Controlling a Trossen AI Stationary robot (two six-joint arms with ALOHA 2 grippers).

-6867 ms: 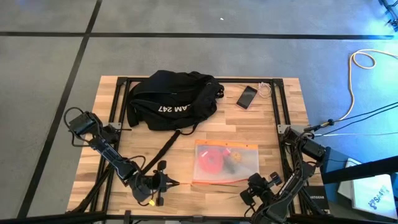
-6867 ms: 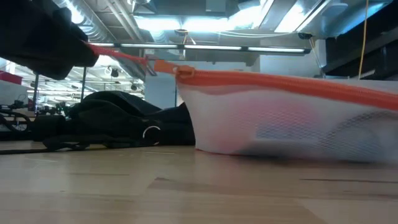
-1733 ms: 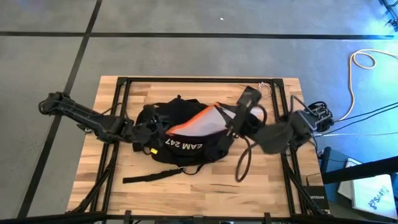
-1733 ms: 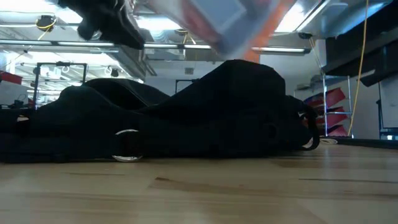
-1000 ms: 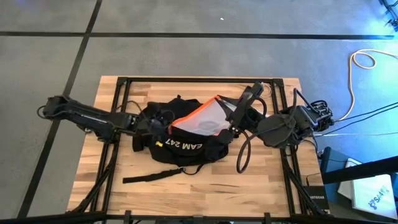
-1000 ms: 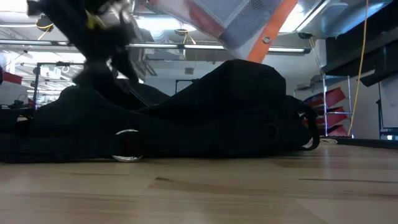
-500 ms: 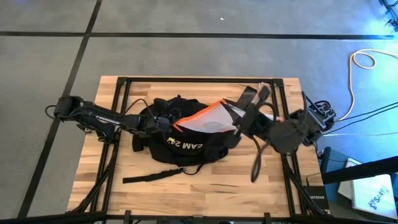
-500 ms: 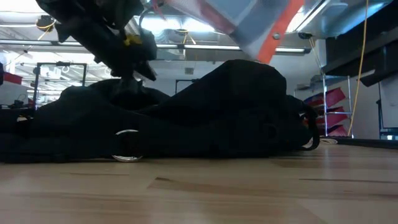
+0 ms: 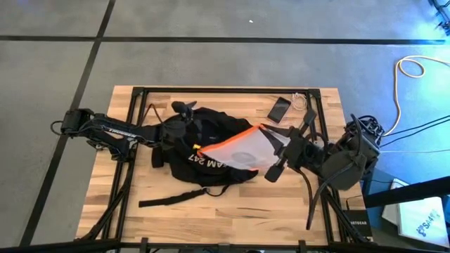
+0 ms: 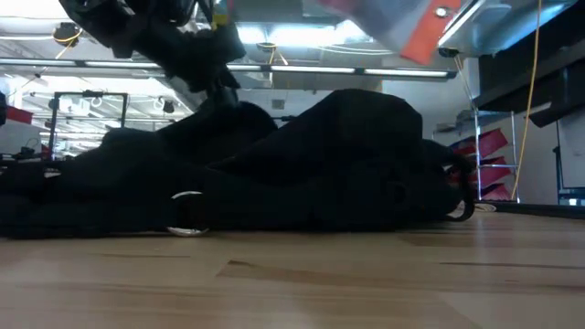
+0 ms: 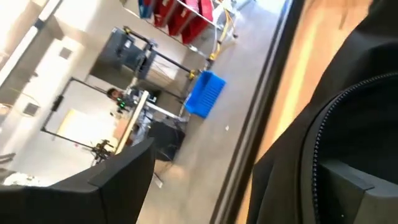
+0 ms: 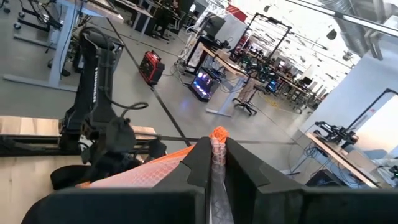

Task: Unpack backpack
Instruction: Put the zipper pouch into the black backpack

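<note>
The black backpack (image 9: 211, 158) lies on the wooden table (image 9: 232, 211), its white lettering up. My left gripper (image 9: 181, 116) stands open at the backpack's far left part, pointing about level. Above the backpack hangs a translucent white pouch (image 9: 242, 151) with an orange zip edge, with my right gripper (image 9: 275, 156) shut on it. In the low view the pouch (image 10: 393, 23) shows only at the top edge, high above the backpack (image 10: 347, 164). My left gripper has one finger (image 11: 364, 193) in among the backpack's fabric, beside a curved zip line (image 11: 317, 137); the other finger (image 11: 106, 177) stands free. In the low view the fabric (image 10: 228, 105) rises in a peak to the gripper; what lifts it there is hidden. My right gripper pinches the pouch's orange-edged end (image 12: 217, 135) between its two fingers, coming level from the table's right side. The pouch reaches away from the fingers toward the left arm and is lifted clear over the backpack.
A black phone (image 9: 279, 108) lies at the table's far right, next to a thin white cable (image 9: 301, 102). A loose black strap (image 9: 176, 198) of the backpack trails across the near left of the table. Bare wood lies along the near edge.
My right gripper has drawn the pouch up and toward the table's far edge, over the backpack. My left gripper has gone toward the far edge, risen and tipped up from pointing down to about level; the backpack's left part has risen with it.
</note>
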